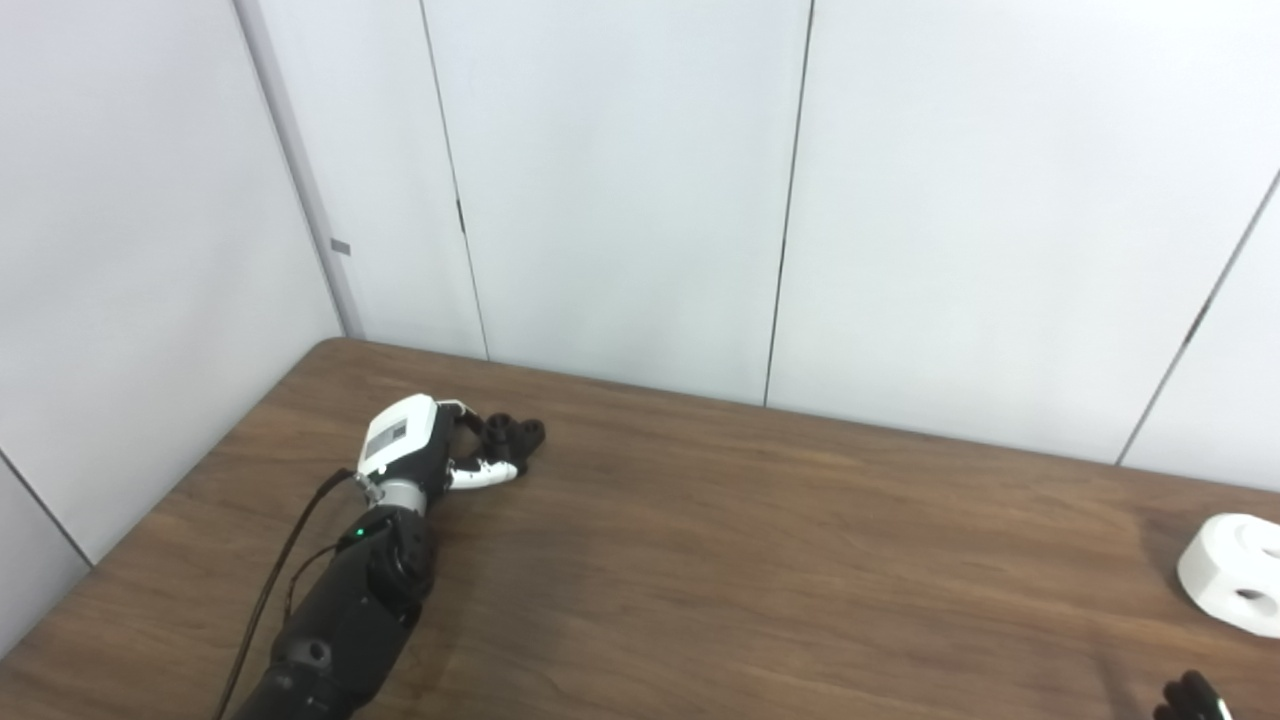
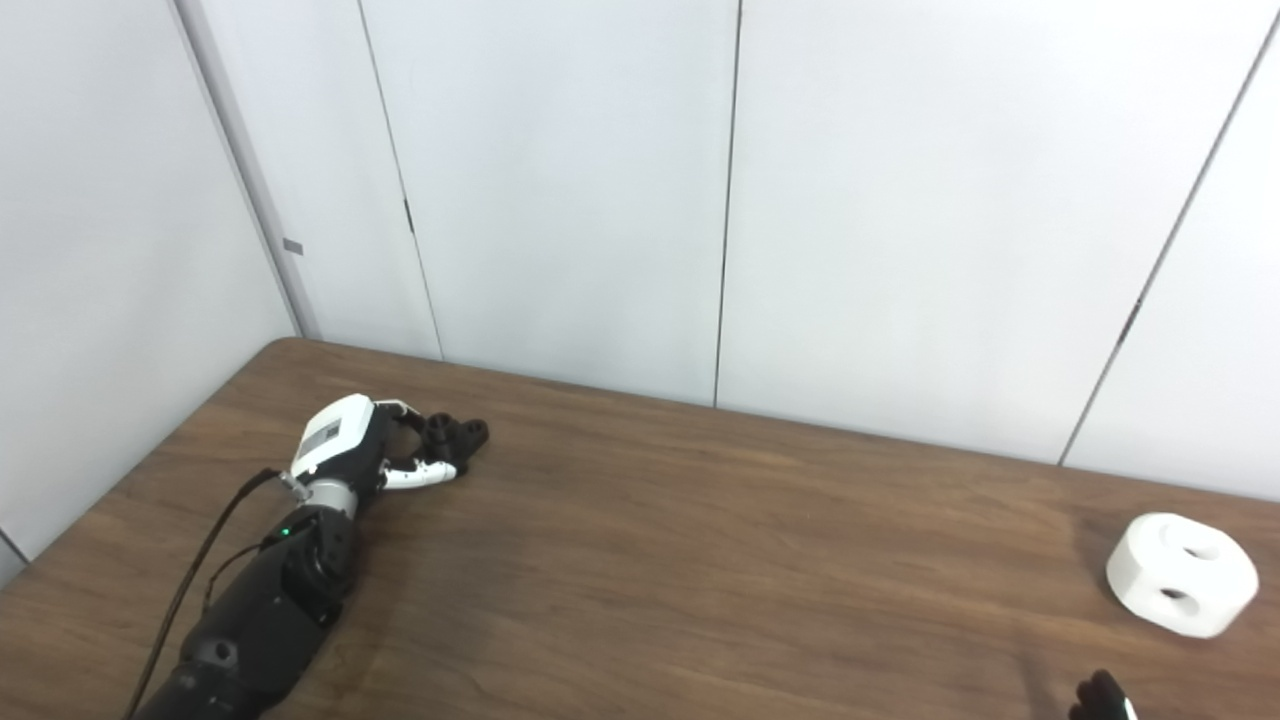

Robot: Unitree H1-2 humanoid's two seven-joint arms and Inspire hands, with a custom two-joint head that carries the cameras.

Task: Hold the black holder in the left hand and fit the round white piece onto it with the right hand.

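Brown table (image 2: 700,560), left hand (image 1: 420,450) fingers around black holder (image 1: 515,435), white piece (image 2: 1180,572) well apart, right hand (image 2: 1100,697) fingers' state unclear.

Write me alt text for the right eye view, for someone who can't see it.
A robot's left hand rests on a brown wooden table near the far left corner, its fingers curled at a small black holder. A round white piece with holes sits alone at the far right, and only the dark tip of the right hand shows at the bottom edge.
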